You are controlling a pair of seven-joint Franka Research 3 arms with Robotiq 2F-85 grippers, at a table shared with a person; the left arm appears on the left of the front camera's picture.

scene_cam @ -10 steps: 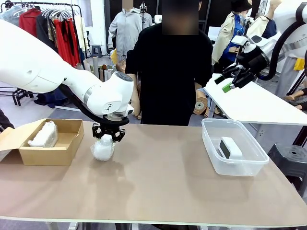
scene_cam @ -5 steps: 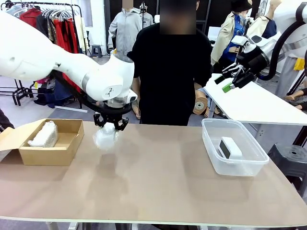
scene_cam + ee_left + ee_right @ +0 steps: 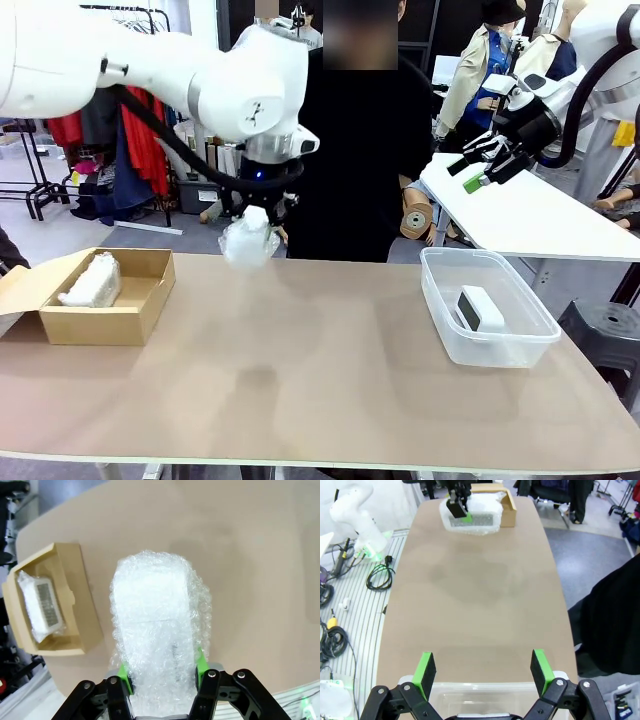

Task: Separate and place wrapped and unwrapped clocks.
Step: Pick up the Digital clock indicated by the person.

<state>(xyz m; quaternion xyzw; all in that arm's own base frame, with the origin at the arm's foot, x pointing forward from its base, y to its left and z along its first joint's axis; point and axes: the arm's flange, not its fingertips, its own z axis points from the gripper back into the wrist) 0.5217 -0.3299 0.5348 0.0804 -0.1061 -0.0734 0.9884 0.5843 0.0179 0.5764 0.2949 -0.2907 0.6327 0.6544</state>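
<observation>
The wrapped clock (image 3: 249, 240) in play hangs in the air, clamped between the green pads of the left gripper (image 3: 255, 212), which is closed firmly on its lower end — in the left wrist view the crinkly bundle (image 3: 156, 635) rises straight out from between the pads (image 3: 199, 667). It is clear of the table (image 3: 330, 380), up and to the right of the cardboard box (image 3: 100, 300), not yet over it.

That box, near the table's left end, is the landmark for the rest. Inside it lies another wrapped clock (image 3: 92, 281), resting against the far left side of the box; the left wrist view shows it there too (image 3: 41, 605), with bare floor beside it for a second bundle. Well to the right of the box, at the opposite end of the table, a clear plastic bin (image 3: 488, 305) holds the bare white clock (image 3: 479, 307) with its dark screen.

So two of three items appear sorted — one wrapped bundle in the box, the unwrapped clock in the bin. What seems left is carrying the held bundle over the box, lowering it in beside the first and releasing it.

The right gripper (image 3: 480, 170) hangs high above the bin, far right of the box, its fingers spread wide with nothing between them.
</observation>
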